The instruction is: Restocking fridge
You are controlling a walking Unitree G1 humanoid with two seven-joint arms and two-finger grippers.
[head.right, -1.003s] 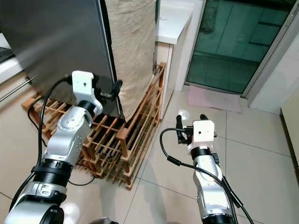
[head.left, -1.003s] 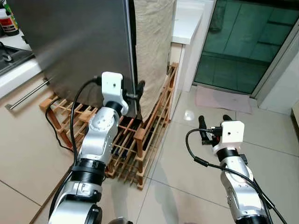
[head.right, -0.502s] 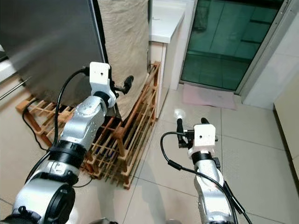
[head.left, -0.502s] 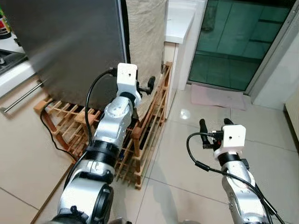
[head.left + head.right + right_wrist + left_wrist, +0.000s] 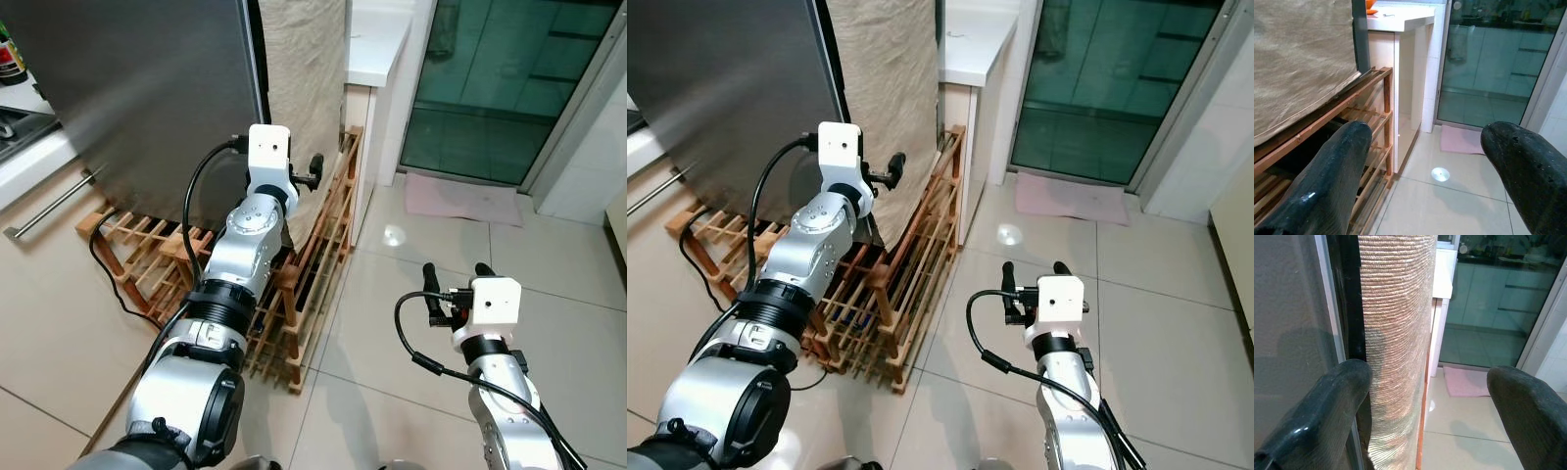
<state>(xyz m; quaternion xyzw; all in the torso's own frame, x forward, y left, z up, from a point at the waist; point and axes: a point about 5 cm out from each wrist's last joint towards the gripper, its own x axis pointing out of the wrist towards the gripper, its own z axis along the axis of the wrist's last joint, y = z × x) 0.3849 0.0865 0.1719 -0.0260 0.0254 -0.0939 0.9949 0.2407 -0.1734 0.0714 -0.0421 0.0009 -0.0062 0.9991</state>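
Fridge [image 5: 147,98]: tall, grey steel front, standing at the robot's left on a low wooden slatted rack [image 5: 294,294]. A beige woven cloth [image 5: 304,78] hangs down the fridge's side, its lower edge over the rack. A dark gap runs between the steel door edge and the cloth.

Left gripper [image 5: 312,173]: raised to the door's edge, just in front of the cloth. In the left wrist view its fingers [image 5: 1327,411] stand wide apart, one before the door edge and the dark gap, the other out over the floor; nothing between them. Contact with door or cloth cannot be told for sure.

Against a second ago: the left arm has reached a little further toward the cloth, at about the same height. Most of that shift came in the first half second; little since. The camera has also moved.

Right gripper [image 5: 456,284]: low over the pale tiled floor [image 5: 549,323], well apart from the fridge, fingers [image 5: 1327,181] spread and empty. Much as before.

Beyond: white counter [image 5: 382,39], green glass door [image 5: 509,88], pink mat [image 5: 465,196] at its foot.
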